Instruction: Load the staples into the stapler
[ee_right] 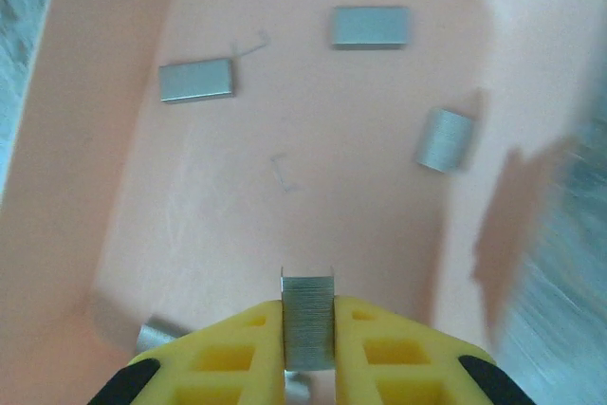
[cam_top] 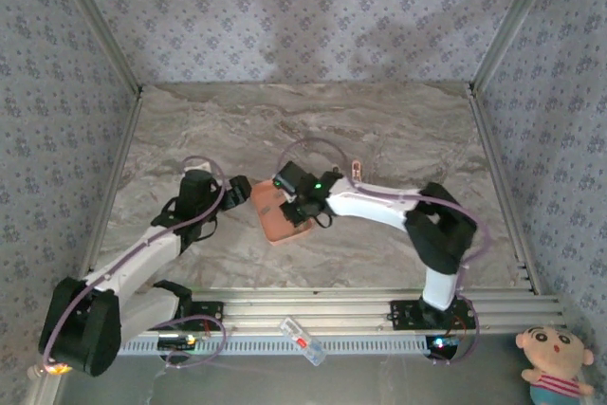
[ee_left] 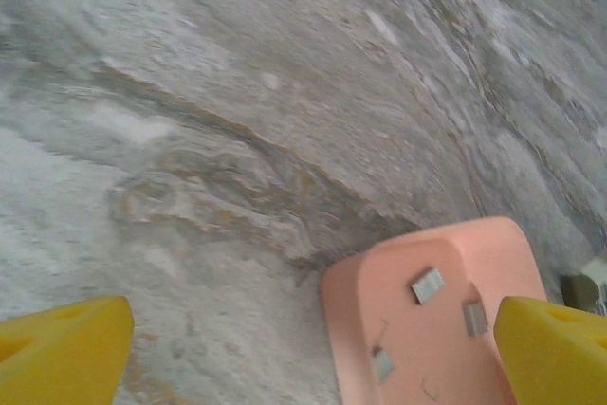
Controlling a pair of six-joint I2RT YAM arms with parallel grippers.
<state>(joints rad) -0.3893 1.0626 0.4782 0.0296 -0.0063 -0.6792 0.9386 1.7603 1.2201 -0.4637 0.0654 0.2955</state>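
Marble table (cam_top: 398,130); staples (ee_right: 196,80) scattered in tray (ee_right: 218,244). One strip (ee_right: 308,324) pinched narrowly by right gripper (ee_right: 308,315); left gripper (ee_left: 308,353) spread wide, empty. Strip may be dropped if grip slackens.

You've got a grey-beige marbled desk (cam_top: 379,130) w/ pale blue floral-wallpaper walls (cam_top: 303,7) on 3 sides, silver aluminium posts (cam_top: 95,21) in the corners, ribbed aluminium rail (cam_top: 322,310) at near edge, small plush doll (cam_top: 555,362) bottom-right. Soft light.

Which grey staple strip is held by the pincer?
The grey metal staple strip clamped in the right pincer; the others lie loose on the pink plastic tray.
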